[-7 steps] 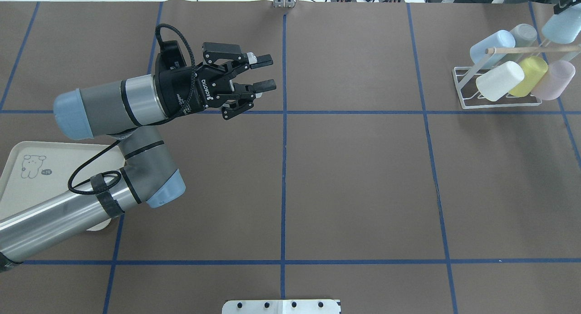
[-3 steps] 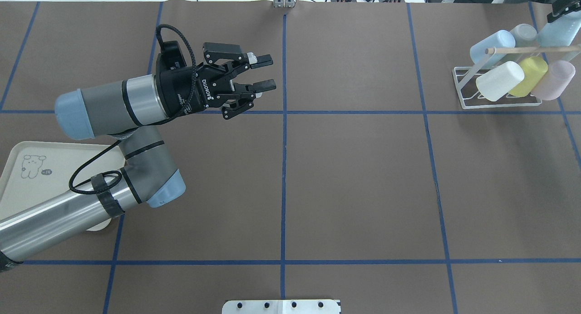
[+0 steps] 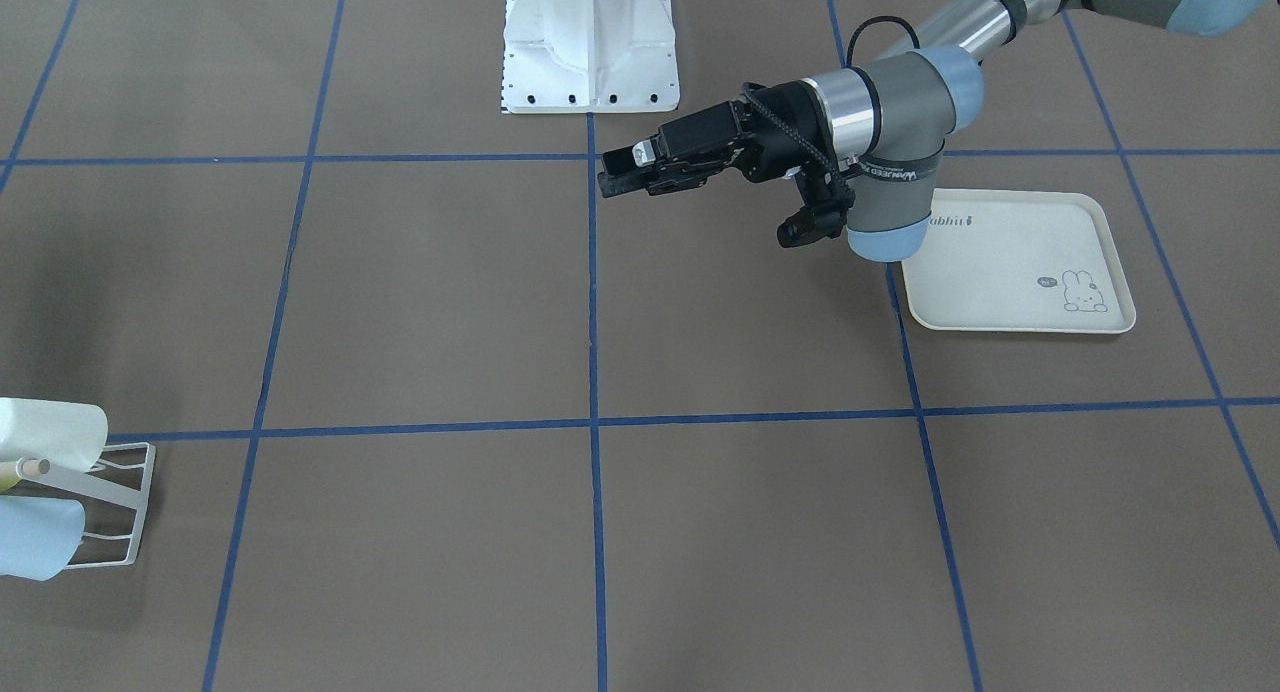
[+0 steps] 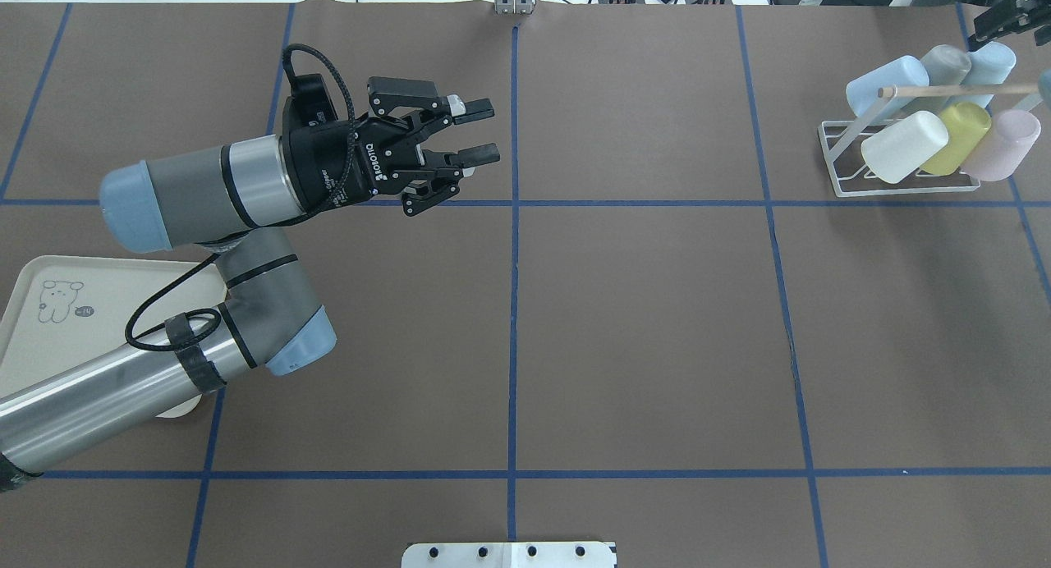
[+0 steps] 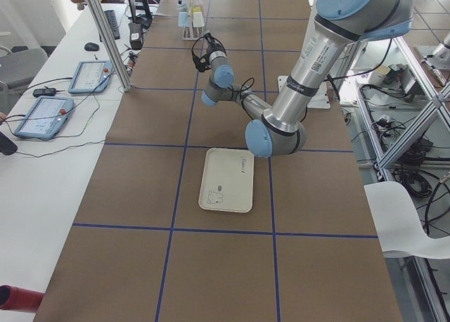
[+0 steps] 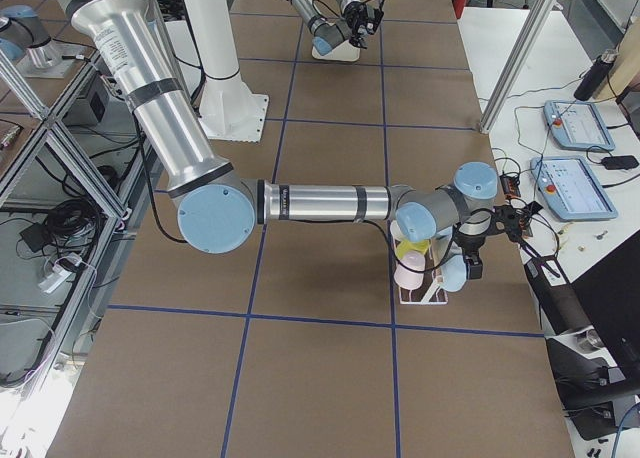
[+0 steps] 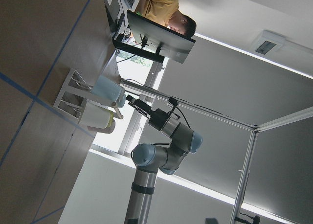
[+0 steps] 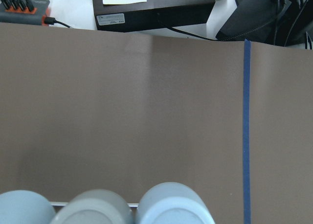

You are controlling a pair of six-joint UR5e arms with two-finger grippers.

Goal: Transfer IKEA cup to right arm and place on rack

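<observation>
Left claw (image 4: 488, 130) hangs open above the brown worktop (image 4: 657, 305); right claw (image 4: 996, 22), its grip impossible to tell, hovers by the pale blue plastic cup (image 4: 989, 63) on the white wire rack (image 4: 831, 153).

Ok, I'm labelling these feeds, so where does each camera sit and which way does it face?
Front-facing: across the table, facing the base; left pincer shows.
Overhead: behind the robot, looking down; left arm, rack.
Exterior left: table's left end; left arm near.
Exterior right: right end; right arm near.
Left wrist: toward rack and right arm.
Right wrist: down over cups.
Front-facing and overhead share the tray.
</observation>
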